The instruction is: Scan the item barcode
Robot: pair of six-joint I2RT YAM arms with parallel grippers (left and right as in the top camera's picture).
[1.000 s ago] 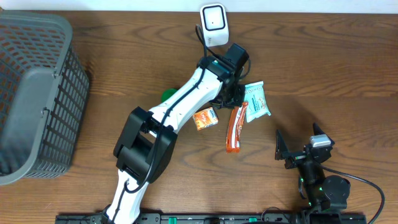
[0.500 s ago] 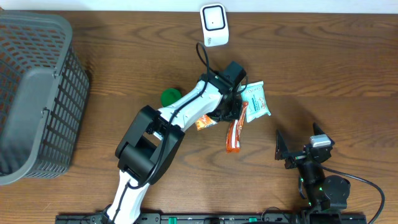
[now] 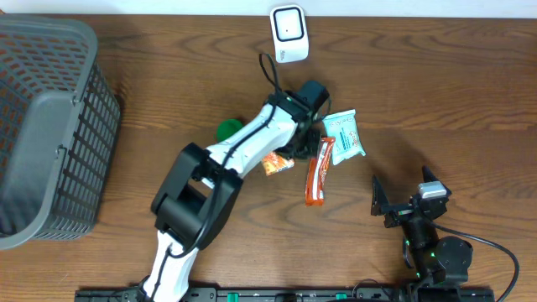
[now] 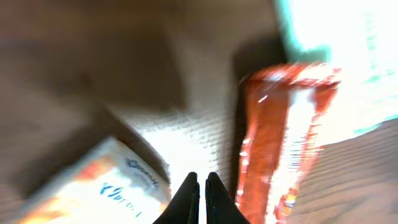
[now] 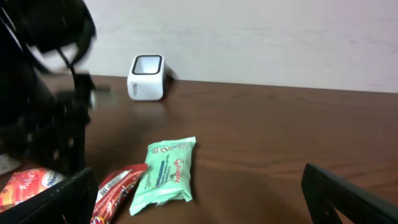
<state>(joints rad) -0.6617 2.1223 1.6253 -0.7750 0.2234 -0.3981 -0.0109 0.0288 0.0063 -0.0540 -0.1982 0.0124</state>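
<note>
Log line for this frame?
left end effector: shut, empty, beside long red snack wrapper | right end effector: open, empty | scan: pending

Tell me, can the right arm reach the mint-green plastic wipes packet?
Probably yes: the open right gripper faces the mint-green plastic wipes packet, only bare table between, though the left gripper hovers beside it.

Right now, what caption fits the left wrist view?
Shut, empty left gripper aimed between an orange packet and a red snack wrapper.

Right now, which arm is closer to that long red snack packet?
Left. The left fingers, shut, hang right beside the red packet, between it and an orange pack. The right fingers, open, sit well apart from it.
</note>
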